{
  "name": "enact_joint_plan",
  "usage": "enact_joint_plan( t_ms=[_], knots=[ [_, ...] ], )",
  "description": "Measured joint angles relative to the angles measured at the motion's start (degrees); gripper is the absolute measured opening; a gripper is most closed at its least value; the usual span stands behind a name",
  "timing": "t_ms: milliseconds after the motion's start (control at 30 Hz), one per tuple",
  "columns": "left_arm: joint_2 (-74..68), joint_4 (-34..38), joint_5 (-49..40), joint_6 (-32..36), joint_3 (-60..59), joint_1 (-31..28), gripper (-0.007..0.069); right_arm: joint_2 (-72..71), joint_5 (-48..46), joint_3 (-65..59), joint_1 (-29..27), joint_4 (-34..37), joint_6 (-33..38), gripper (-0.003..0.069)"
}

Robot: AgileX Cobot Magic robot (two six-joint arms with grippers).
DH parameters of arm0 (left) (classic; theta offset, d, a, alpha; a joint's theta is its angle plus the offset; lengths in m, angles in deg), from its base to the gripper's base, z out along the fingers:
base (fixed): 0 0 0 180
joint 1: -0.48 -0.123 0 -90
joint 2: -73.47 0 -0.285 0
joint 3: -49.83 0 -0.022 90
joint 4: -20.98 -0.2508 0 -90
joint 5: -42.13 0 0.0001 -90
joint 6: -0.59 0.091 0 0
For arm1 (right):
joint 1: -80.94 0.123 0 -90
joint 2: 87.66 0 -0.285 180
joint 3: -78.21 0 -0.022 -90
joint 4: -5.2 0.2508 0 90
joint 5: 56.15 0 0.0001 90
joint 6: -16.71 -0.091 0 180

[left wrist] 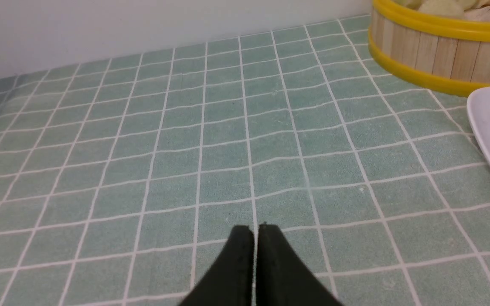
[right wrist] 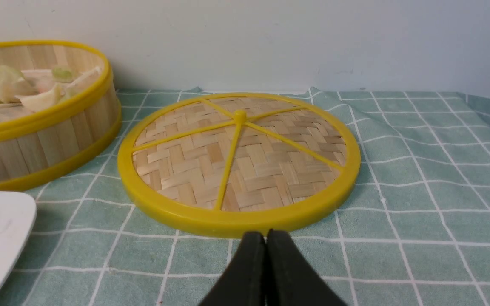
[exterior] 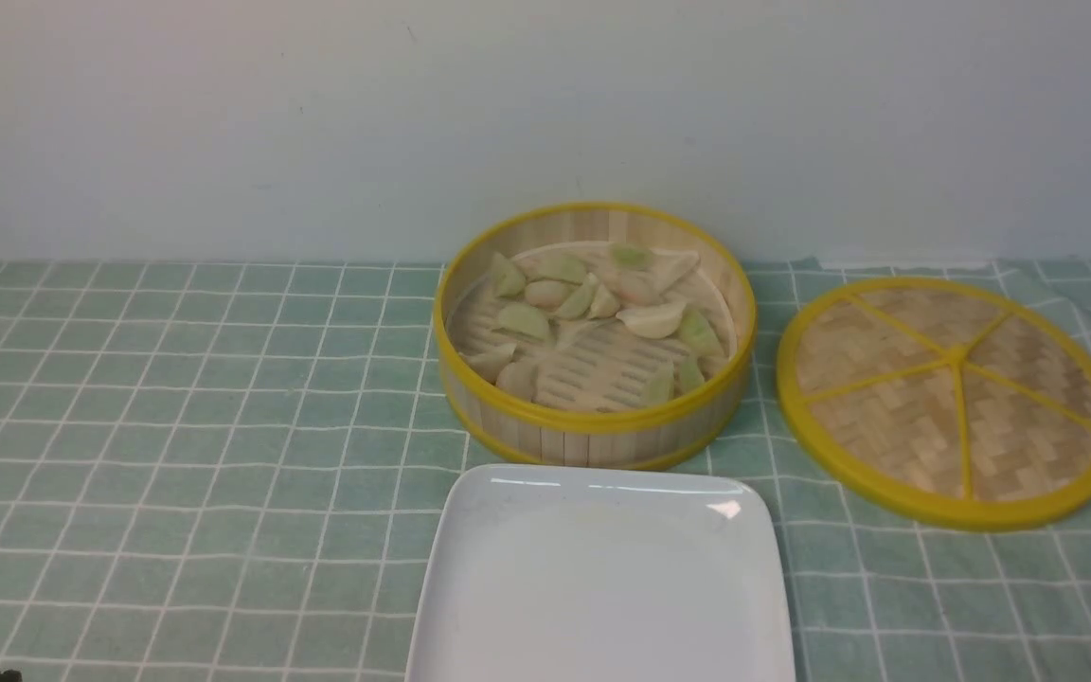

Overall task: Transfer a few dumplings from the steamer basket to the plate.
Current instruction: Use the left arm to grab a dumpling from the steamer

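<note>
Dumplings (exterior: 593,313), pale cream and light green, lie loose on the slatted floor of the steamer basket (exterior: 593,431), which stands far and central on the checked tablecloth (exterior: 176,426). The white square plate (exterior: 602,587) sits just on its near side, with nothing on it yet. A woven lid (exterior: 953,398) lies flat to the basket's right. The left gripper (left wrist: 255,231) and right gripper (right wrist: 265,236) each have their fingers clenched together on nothing, low over the cloth. These dumplings look light, glossy, probably slippery, and soft enough to squash. I would pinch 1 gently across its thicker belly, picking an outlying piece by the near wall.
</note>
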Motion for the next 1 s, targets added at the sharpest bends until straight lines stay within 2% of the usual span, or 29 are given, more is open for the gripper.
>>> enact_joint_plan(
  t_ms=[167,267,367,467,600,667,733,833,867,900,933,967,1000],
  knots=[
    [0.0,0.6,0.4,-0.5,0.0,0.0,-0.0006,0.0,0.0,0.0,0.0,0.0,0.0,-0.0014],
    [0.0,5.2,5.5,-3.5,-0.1,0.0,-0.0006,0.0,0.0,0.0,0.0,0.0,0.0,-0.0014],
    [0.0,13.4,15.9,-7.7,-0.1,0.0,-0.0006,0.0,0.0,0.0,0.0,0.0,0.0,-0.0014],
    [0.0,21.6,30.9,-11.3,-0.1,0.0,-0.0006,0.0,0.0,0.0,0.0,0.0,0.0,-0.0014],
    [0.0,24.6,42.7,-14.5,0.4,0.0,-0.0006,0.0,0.0,0.0,0.0,0.0,0.0,-0.0014],
    [0.0,24.1,44.1,-16.0,2.6,0.0,-0.0006,0.0,0.0,0.0,0.0,0.0,0.3,-0.0014],
    [-1.3,21.2,42.3,-16.6,7.8,0.0,-0.0006,0.0,0.3,0.0,0.0,0.9,0.0,-0.0014],
    [-7.8,15.5,31.6,-17.2,19.9,0.0,-0.0006,0.0,5.0,-0.4,0.0,9.0,-2.2,-0.0014],
    [-11.0,14.1,25.1,-17.2,25.5,0.0,-0.0006,0.0,7.4,-0.4,0.0,12.9,-3.6,-0.0014],
    [-11.7,13.9,23.8,-17.2,26.5,0.0,-0.0006,0.0,7.9,-0.4,0.0,12.9,-3.9,-0.0014],
    [-18.8,12.0,13.7,-16.9,34.2,0.0,-0.0006,0.0,12.0,-0.4,0.0,21.3,-6.7,-0.0014],
    [-19.7,11.9,11.1,-16.8,36.1,0.0,-0.0006,0.0,12.4,-0.4,0.0,21.3,-7.0,-0.0014],
    [-24.9,11.2,2.7,-15.7,41.7,0.0,-0.0006,0.0,14.7,-0.4,0.0,27.0,-8.4,-0.0014]
  ],
)
